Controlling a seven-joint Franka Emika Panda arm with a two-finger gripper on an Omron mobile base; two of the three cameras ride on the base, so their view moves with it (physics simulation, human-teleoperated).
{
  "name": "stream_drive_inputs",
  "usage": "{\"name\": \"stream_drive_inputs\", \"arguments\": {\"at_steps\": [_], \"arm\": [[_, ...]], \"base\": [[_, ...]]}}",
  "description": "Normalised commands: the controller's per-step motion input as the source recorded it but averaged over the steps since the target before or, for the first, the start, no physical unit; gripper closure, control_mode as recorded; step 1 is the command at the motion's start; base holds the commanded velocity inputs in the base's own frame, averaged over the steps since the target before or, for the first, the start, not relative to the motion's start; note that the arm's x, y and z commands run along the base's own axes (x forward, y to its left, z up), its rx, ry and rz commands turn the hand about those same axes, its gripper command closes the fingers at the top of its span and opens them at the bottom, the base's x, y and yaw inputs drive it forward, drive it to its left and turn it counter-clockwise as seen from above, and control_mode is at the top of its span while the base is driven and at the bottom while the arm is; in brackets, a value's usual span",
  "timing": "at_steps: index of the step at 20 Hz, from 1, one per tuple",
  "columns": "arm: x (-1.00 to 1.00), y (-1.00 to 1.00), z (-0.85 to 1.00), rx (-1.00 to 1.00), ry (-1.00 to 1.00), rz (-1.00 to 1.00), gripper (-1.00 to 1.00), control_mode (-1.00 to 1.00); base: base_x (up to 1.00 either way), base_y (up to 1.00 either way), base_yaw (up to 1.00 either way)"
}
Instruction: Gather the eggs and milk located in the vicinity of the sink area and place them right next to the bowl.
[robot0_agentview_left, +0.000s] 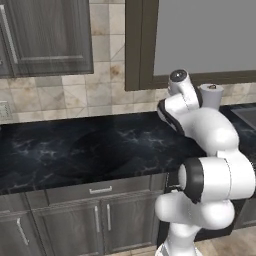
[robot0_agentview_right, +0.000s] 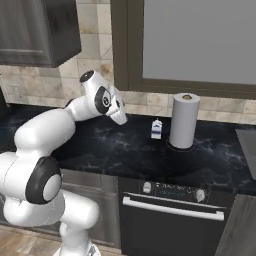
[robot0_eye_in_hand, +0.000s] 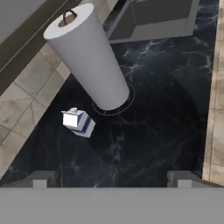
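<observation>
The black marble desk (robot0_eye_in_hand: 148, 131) carries the sink (robot0_eye_in_hand: 153, 17) at its far end, then the paper-towel roll (robot0_eye_in_hand: 89, 57), then the milk (robot0_eye_in_hand: 78, 122) standing upright just beside the roll, ahead-left of the wide-open, empty fingers (robot0_eye_in_hand: 39, 180).

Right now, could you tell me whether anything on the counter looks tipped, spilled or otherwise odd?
Nothing stands out. The milk stands upright on the dark counter, just beside the paper-towel roll and apart from it, with no spill around them.
</observation>
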Motion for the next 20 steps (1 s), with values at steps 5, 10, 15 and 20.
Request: {"name": "stream_drive_inputs", "arguments": {"at_steps": [5,10,15,20], "arm": [[0.34,-0.15,0.00,0.00,0.16,0.15,-1.00,-1.00],[0.19,-0.18,0.00,0.00,0.13,0.16,-1.00,-1.00],[0.14,-0.31,0.00,0.00,0.03,0.22,-1.00,-1.00],[0.07,-0.36,-0.04,0.00,0.01,0.32,-1.00,-1.00]], "base": [[0.00,0.00,0.00],[0.00,0.00,0.00],[0.00,0.00,0.00],[0.00,0.00,0.00]]}}
